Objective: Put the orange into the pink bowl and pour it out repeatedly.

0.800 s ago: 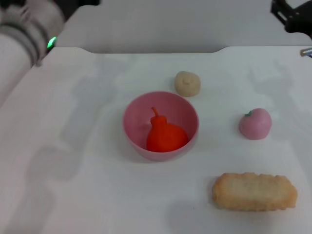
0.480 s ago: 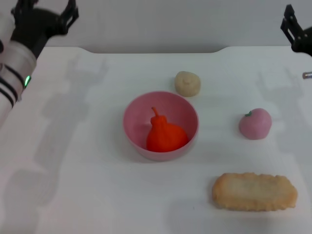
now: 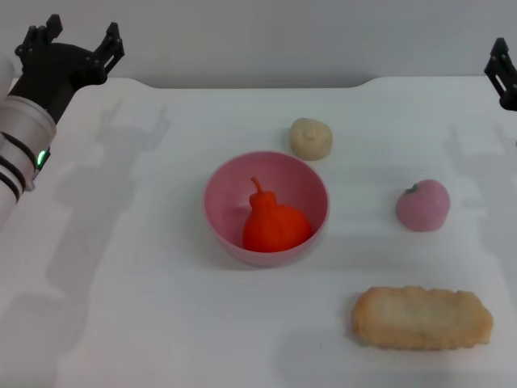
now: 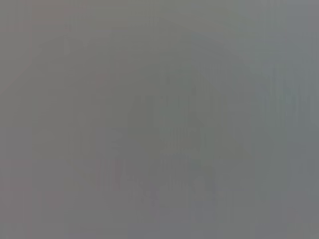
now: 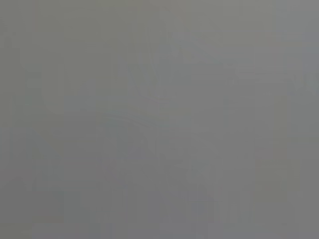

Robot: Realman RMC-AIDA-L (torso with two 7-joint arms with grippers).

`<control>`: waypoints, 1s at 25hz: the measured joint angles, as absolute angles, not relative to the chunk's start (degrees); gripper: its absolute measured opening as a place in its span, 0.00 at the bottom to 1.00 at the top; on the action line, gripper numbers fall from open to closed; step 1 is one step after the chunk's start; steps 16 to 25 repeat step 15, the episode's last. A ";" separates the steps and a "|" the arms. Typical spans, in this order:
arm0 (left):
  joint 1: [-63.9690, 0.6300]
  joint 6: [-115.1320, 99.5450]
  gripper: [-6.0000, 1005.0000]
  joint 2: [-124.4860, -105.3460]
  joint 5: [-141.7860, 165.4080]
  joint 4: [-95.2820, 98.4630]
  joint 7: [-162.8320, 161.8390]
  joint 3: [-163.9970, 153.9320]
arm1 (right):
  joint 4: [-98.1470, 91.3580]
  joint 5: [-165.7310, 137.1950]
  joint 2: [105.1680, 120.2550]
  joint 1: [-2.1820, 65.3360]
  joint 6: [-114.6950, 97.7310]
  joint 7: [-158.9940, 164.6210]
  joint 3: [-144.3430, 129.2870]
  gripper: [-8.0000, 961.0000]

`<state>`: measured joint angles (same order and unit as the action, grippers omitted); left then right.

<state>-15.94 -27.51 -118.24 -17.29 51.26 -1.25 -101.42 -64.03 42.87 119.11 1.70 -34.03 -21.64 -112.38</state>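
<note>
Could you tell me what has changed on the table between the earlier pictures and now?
Only the arms moved. The left gripper came into view, open, at the table's far left corner; the right gripper shifted toward the right edge. The orange-red toy fruit stayed inside the round pink plastic bowl; nothing was grasped.

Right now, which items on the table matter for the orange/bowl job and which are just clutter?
Job items:
orange, sitting inside the bowl
pink bowl
left gripper, far left corner, jaws open, empty

Lying about:
beige bun
pink peach
long biscuit
</note>
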 joint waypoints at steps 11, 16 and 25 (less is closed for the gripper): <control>-15.57 -33.62 0.83 -118.08 -17.58 47.32 -4.85 -101.04 | -61.06 43.59 119.05 2.12 -38.72 -19.46 -112.32 0.83; -15.69 -33.68 0.83 -118.07 -17.58 46.76 -5.06 -100.86 | -58.37 43.52 119.08 2.31 -43.71 -19.44 -113.44 0.83; -15.69 -33.68 0.83 -118.07 -17.58 46.76 -5.06 -100.86 | -58.37 43.52 119.08 2.31 -43.71 -19.44 -113.44 0.83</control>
